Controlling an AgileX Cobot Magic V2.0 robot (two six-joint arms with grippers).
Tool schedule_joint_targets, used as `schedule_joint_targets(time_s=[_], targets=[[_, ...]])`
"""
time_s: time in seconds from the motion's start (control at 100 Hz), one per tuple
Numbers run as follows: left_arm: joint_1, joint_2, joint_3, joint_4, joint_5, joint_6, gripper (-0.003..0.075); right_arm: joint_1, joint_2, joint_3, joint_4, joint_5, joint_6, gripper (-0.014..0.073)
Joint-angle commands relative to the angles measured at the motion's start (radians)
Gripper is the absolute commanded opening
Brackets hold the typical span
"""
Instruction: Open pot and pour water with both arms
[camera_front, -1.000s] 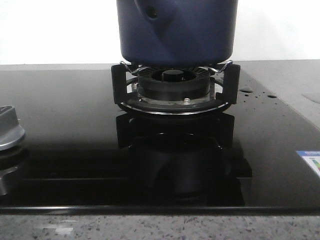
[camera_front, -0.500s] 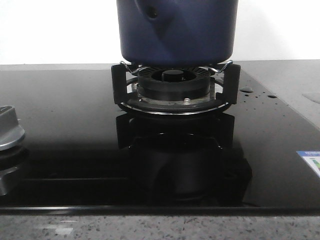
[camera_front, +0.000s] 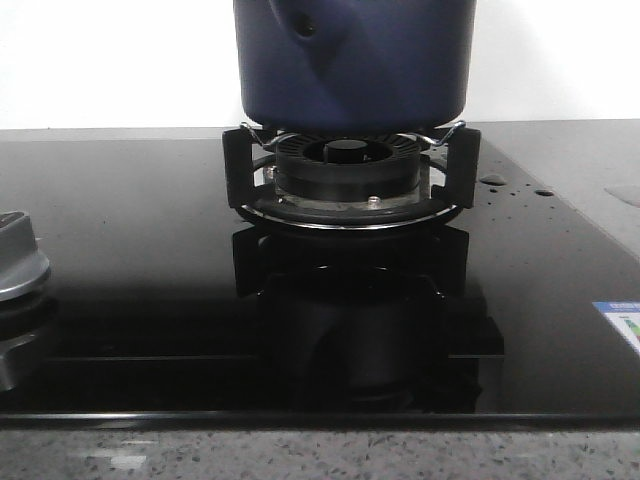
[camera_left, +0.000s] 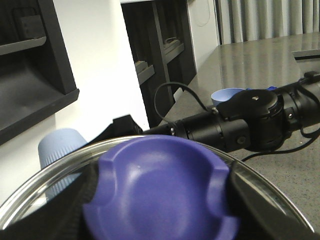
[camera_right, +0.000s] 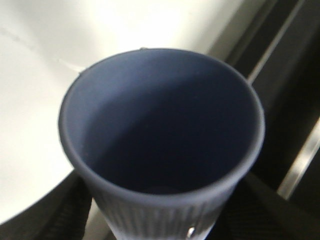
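Navy pot (camera_front: 355, 62) seated on burner grate (camera_front: 350, 175); my left gripper clamps the lid knob (camera_left: 160, 192), right grips a ribbed cup (camera_right: 162, 137). Careless tilting may spill water.

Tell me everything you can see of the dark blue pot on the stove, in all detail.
The pot is large, round and dark navy blue, with smooth matte sides and a rounded bottom edge. Only its lower part shows in the front view; the top is cut off, so the rim is out of sight. High on its left side sits a raised mount with a dark round hole. It stands upright on the black pot stand, directly over the ringed burner.
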Motion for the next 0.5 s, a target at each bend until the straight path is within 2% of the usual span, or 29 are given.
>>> schedule_joint_targets(time_s=[0.0, 0.06, 0.13, 0.28, 0.37, 0.49], targets=[[0.002, -0.031, -0.038, -0.110, -0.022, -0.011, 0.0190, 0.004, -0.040, -0.048, -0.018, 0.036, 0.006, 0.0133], [0.002, -0.031, -0.038, -0.110, -0.022, -0.011, 0.0190, 0.004, -0.040, -0.048, -0.016, 0.038, 0.033, 0.0132], [0.002, -0.031, -0.038, -0.110, -0.022, -0.011, 0.0190, 0.004, -0.040, -0.048, 0.014, 0.029, 0.150, 0.0132], [0.002, -0.031, -0.038, -0.110, -0.022, -0.011, 0.0190, 0.004, -0.040, -0.041, 0.197, 0.060, 0.577, 0.0132], [0.002, -0.031, -0.038, -0.110, -0.022, -0.011, 0.0190, 0.008, -0.045, -0.032, 0.298, 0.153, 0.752, 0.0132], [0.002, -0.030, -0.038, -0.110, -0.022, -0.011, 0.0190, 0.010, -0.060, -0.030, 0.475, 0.334, 0.886, 0.0132]])
